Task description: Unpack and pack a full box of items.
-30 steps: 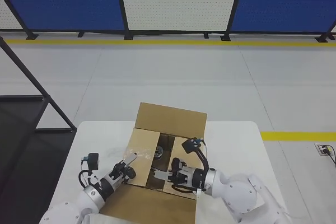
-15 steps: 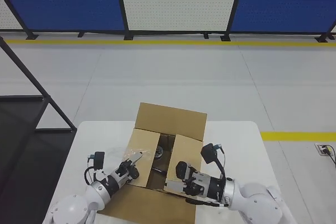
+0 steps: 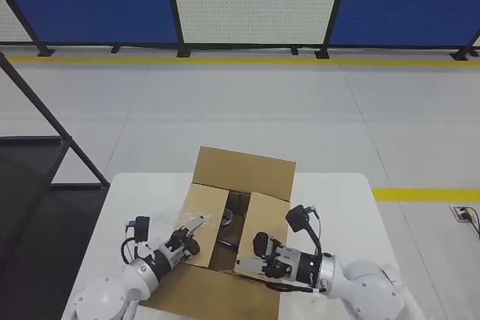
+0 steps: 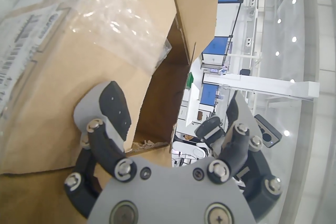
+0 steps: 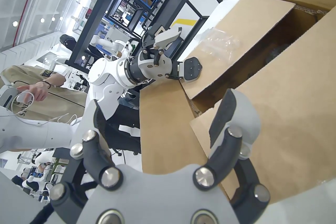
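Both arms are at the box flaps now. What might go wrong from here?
1. The clear plastic bag lies loose on the left flap by the opening; swinging that flap may tip it into the box.
2. The left gripper is open astride that flap's edge near its corner; a pinch there could slip or crease the cardboard.
3. The gap between the flaps is narrow; the open right gripper might snag on the right flap.

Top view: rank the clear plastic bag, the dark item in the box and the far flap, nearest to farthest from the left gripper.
1. The clear plastic bag, on the side flap beside the left gripper.
2. The dark item, inside the box.
3. The far flap, at the back.
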